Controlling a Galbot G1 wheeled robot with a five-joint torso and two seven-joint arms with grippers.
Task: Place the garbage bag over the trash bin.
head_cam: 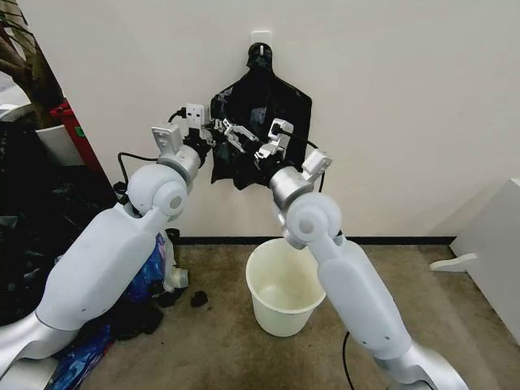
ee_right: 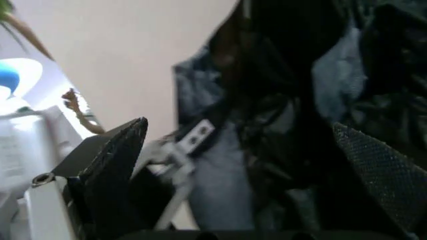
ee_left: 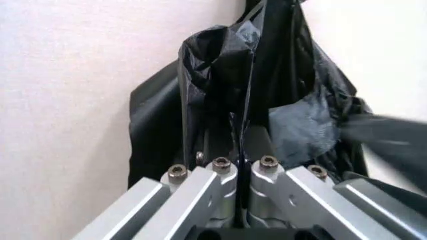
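- The wall (head_cam: 390, 97) takes up most of the head view, and the bag (head_cam: 268, 106) hangs flat against it from a white hook (head_cam: 261, 38) by its pinched neck, well above the floor. Hanging like that, its bottom edge is loose and easy to get at.
- Both arms reach up to that lower part of the bag, I'd guess so they can pull the plastic apart into a mouth.
- The bin (head_cam: 284, 292) sits upright and open on the floor (head_cam: 219, 349) right under the bag, between the two arms, so the bag only has to come down onto it.
- A pile of dark and blue bags (head_cam: 122, 309) lies at the robot's left, near the bin but apart from it. A white cabinet (head_cam: 496, 244) is off to the right. Nothing blocks the drop.
- The left gripper (ee_left: 241, 150) is pinched tight on a fold of the bag; the left wrist view shows plastic caught between the closed fingers.
- The right gripper (ee_right: 247, 165) is spread wide with the bag beyond its empty pads (ee_right: 387, 175), not clamped on anything as far as I can tell.
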